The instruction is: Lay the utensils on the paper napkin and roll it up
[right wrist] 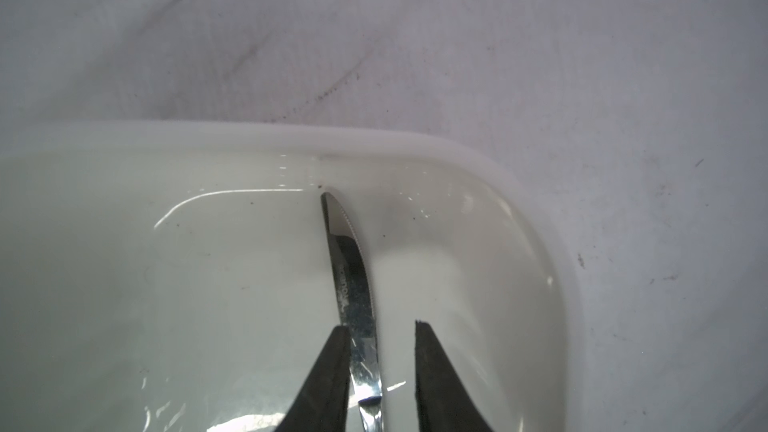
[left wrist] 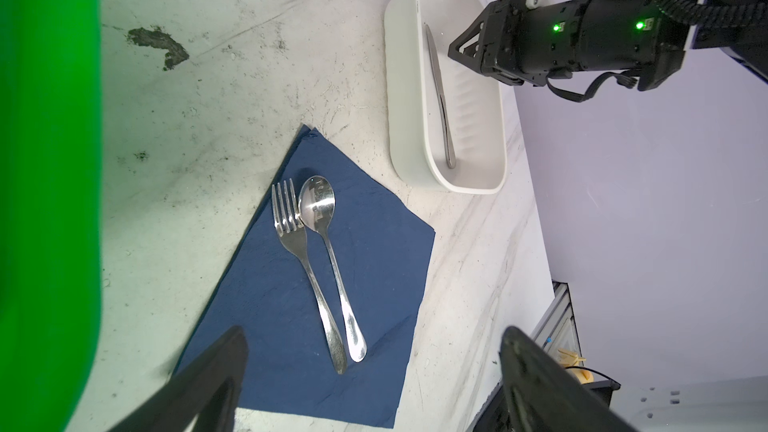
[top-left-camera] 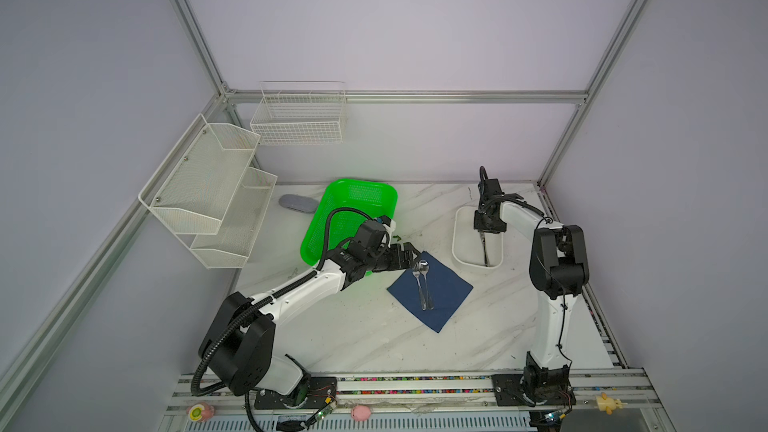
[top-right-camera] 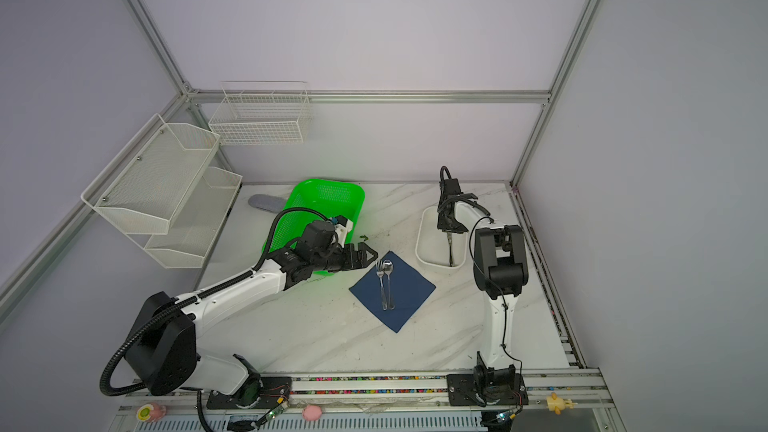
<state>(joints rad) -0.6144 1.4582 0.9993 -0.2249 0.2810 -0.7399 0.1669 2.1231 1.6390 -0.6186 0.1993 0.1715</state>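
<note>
1. The paper napkin (top-left-camera: 446, 297) (top-right-camera: 411, 297) lies flat mid-counter (top-left-camera: 353, 326), turned like a diamond with one corner towards the front edge.
2. On it, the fork (top-left-camera: 419, 284) (left wrist: 307, 268) and spoon (top-left-camera: 428, 288) (left wrist: 336, 276) lie side by side. Their heads touch and point at the back edge, and the handles lie side by side without crossing.
3. The knife (top-left-camera: 483, 249) (right wrist: 353, 284) lies lengthwise inside the white tray (top-left-camera: 457, 243) (left wrist: 405, 118), which sits towards the counter's right edge, just beside the napkin.
4. The right gripper (top-left-camera: 484, 231) (right wrist: 381, 324) is down in the tray, jaws parted astride the blade. One finger (right wrist: 328, 367) is against the metal and the other stands clear, so there's no grip.
5. The left gripper (top-right-camera: 371, 258) (left wrist: 374, 332) hangs at the napkin's back-left side, jaws spread wide and holding nothing.
6. The green basket (top-left-camera: 353, 201) sits behind that arm, towards the back edge.
</note>
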